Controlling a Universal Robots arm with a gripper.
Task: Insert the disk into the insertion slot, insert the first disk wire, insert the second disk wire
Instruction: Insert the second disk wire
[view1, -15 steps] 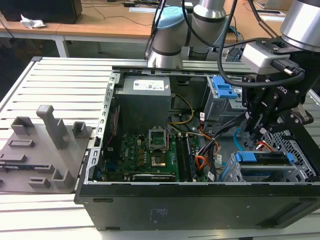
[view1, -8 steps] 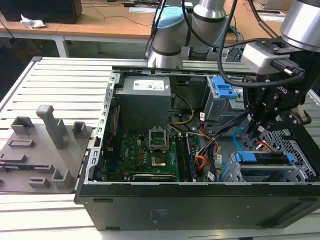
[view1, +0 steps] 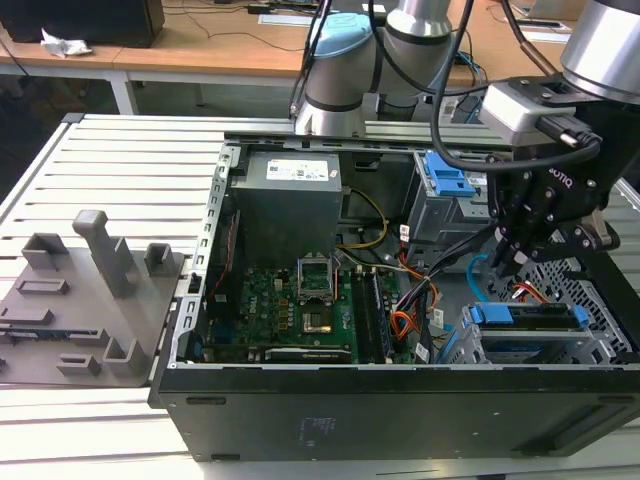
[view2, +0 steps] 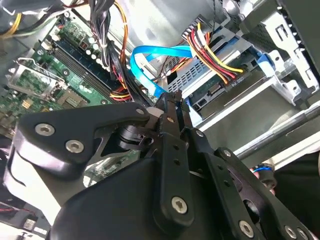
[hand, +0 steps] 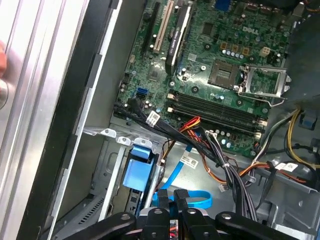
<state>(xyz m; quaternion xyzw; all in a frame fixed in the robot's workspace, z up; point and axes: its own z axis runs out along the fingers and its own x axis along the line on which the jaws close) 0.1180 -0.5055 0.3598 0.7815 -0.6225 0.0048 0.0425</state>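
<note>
Second disk wire (view2: 150, 52), thin flat light-blue cable, loops off the black metal gripper (view2: 173, 98), which pinches its end; grey disk (view2: 210, 92) rear edge lies just beside the tips, near side.

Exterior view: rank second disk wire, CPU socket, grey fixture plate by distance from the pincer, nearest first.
1. second disk wire, beside the pincer, on the exterior view's right.
2. CPU socket, mid-case on the motherboard.
3. grey fixture plate, outside the case, on the exterior view's left.
</note>
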